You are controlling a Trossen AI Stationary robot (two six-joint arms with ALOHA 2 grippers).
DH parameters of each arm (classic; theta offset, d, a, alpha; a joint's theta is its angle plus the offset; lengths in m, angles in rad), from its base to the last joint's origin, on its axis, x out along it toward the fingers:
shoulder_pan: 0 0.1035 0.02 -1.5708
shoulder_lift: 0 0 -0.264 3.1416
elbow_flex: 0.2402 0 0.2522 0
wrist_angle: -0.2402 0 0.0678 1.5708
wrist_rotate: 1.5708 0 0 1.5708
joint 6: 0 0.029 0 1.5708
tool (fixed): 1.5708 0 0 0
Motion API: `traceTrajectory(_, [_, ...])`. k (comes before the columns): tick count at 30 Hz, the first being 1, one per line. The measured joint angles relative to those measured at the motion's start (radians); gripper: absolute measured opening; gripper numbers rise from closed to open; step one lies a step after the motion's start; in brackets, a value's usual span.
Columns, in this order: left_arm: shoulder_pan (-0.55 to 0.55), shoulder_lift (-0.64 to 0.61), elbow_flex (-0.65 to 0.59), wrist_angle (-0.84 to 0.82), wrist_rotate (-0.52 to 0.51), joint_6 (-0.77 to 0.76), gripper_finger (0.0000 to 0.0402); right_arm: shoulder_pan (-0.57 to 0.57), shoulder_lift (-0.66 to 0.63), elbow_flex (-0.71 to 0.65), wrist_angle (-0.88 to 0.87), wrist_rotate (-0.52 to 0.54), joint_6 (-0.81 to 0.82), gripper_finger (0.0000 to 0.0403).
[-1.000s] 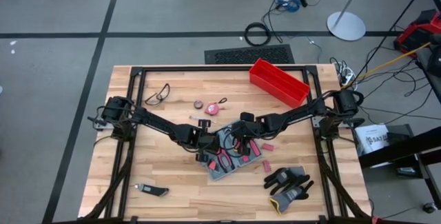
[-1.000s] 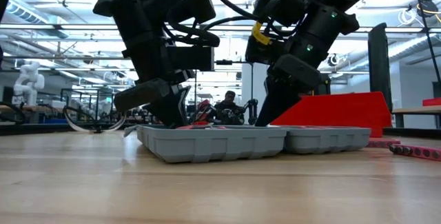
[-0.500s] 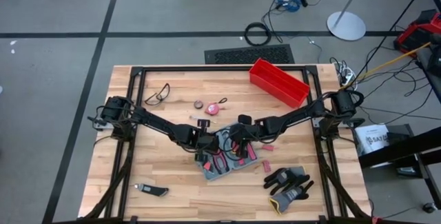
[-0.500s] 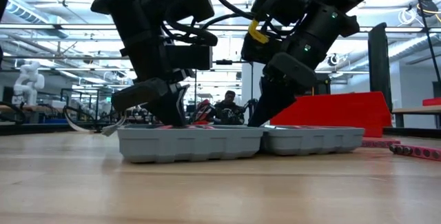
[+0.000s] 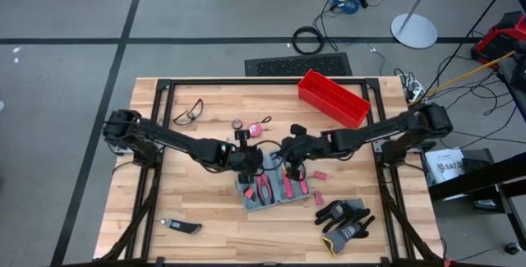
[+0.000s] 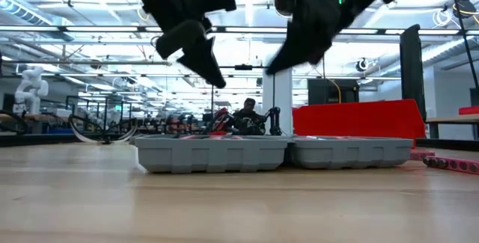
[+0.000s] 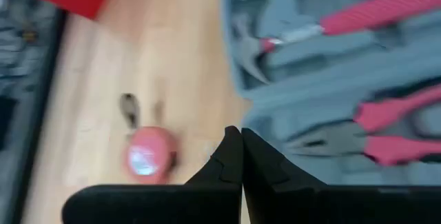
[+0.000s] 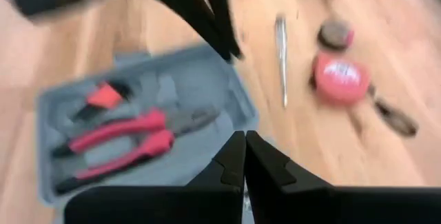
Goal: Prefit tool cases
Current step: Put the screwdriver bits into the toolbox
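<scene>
The grey tool case lies open and flat on the wooden table, both halves resting on their undersides. Red-handled pliers and a hammer sit in its moulded slots. My left gripper hangs shut above the case's left half, touching nothing. My right gripper hangs shut above the middle of the case, also clear of it. In the high view both grippers meet over the case's far edge. The right wrist view shows the case below my shut fingers.
A red bin stands at the far right. Black gloves lie near the front right, and a red tape measure and safety glasses lie beyond the case. A utility knife is at the front left.
Both grippers stood down at the open case a second ago and have since risen well clear of it, staying shut. The case slid a little toward the table's left before they rose and now lies flat.
</scene>
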Motion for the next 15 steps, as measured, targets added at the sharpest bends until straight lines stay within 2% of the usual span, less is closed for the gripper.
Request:
traceTrajectory(2, [-0.001, -0.021, 0.001, -0.009, -0.04, -0.003, 0.0, 0.005, -0.032, 0.003, -0.034, 0.002, -0.007, 0.0])
traceTrajectory(5, [-0.003, -0.06, 0.001, -0.006, -0.081, 0.057, 0.0, 0.021, -0.092, 0.001, -0.195, 0.015, 0.01, 0.0])
traceTrajectory(10, [0.007, -0.119, 0.001, -0.012, -0.199, 0.052, 0.0, 0.045, -0.207, 0.001, -0.531, 0.035, 0.176, 0.0])
traceTrajectory(15, [0.035, -0.148, 0.002, -0.008, -0.22, 0.053, 0.0009, 0.067, -0.236, 0.002, -0.731, 0.026, 0.267, 0.0032])
